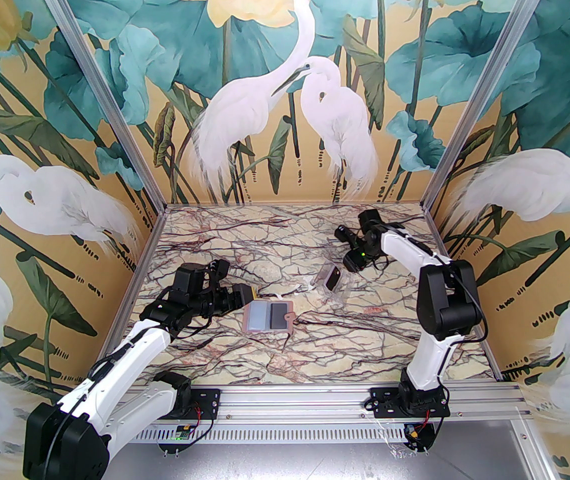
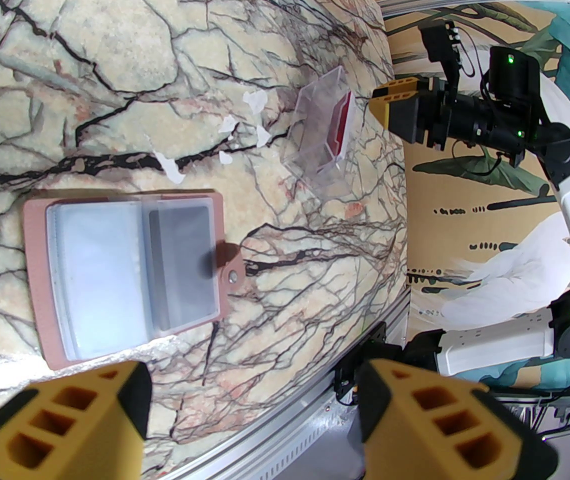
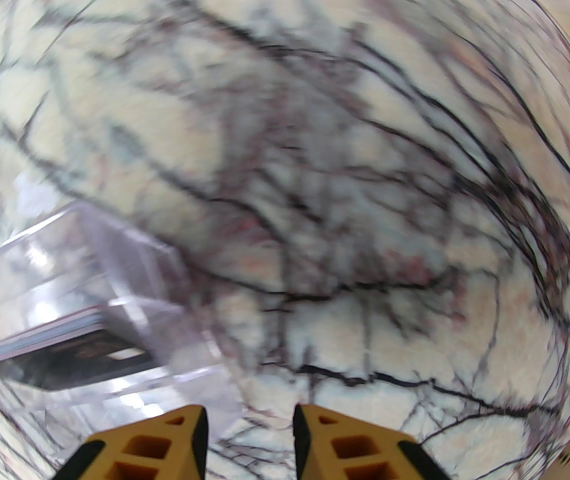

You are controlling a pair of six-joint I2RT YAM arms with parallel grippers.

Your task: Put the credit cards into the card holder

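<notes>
Claws hold nothing — left claw (image 2: pixel 250 388) gapes wide, right claw (image 3: pixel 248 418) narrowly apart.

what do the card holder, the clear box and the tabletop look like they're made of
Card holder: matte dusty-pink cover with snap tab, likely leather or imitation; inner sleeves thin clear plastic, slightly glossy. Clear box: rigid transparent plastic, sharp edges and glints. Tabletop: smooth, marble-look with dark veins; stone or print, cannot tell.

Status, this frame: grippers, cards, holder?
Left gripper open, empty, by open card holder. Right gripper open, empty, beside clear box. Credit cards inside box. White scraps nearby.
</notes>
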